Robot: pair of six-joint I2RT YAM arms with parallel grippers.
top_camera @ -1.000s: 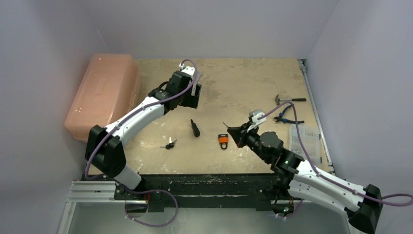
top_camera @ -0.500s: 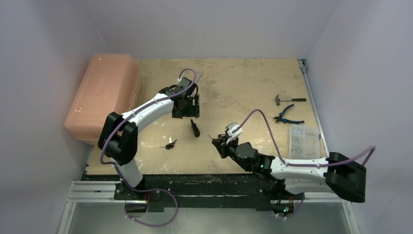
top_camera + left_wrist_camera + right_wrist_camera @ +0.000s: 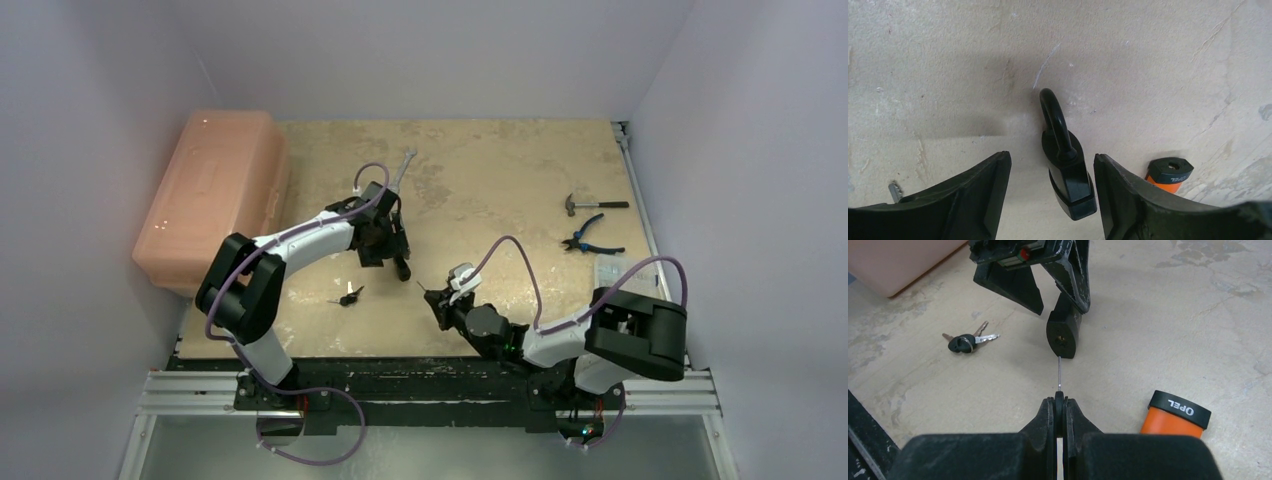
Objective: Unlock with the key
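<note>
A black padlock (image 3: 1068, 172) lies on the table between the jaws of my open left gripper (image 3: 1052, 200), untouched by either finger. It also shows in the top view (image 3: 401, 266) and the right wrist view (image 3: 1063, 335), keyhole end facing the right gripper. My right gripper (image 3: 1059, 402) is shut on a key (image 3: 1059, 372). The thin blade points at the padlock's keyhole and its tip is still short of the padlock. In the top view the right gripper (image 3: 438, 299) sits just right of the left gripper (image 3: 385, 243).
An orange padlock (image 3: 1175, 415) lies right of the right gripper and shows in the left wrist view (image 3: 1168, 172). A spare key bunch (image 3: 347, 296) lies to the left. A pink box (image 3: 215, 195) stands far left. A hammer (image 3: 590, 205) and pliers (image 3: 590, 238) lie at the right.
My left gripper has come down and toward the near edge until it straddles the black padlock. My right gripper has moved left with the key and now covers the orange padlock in the top view.
</note>
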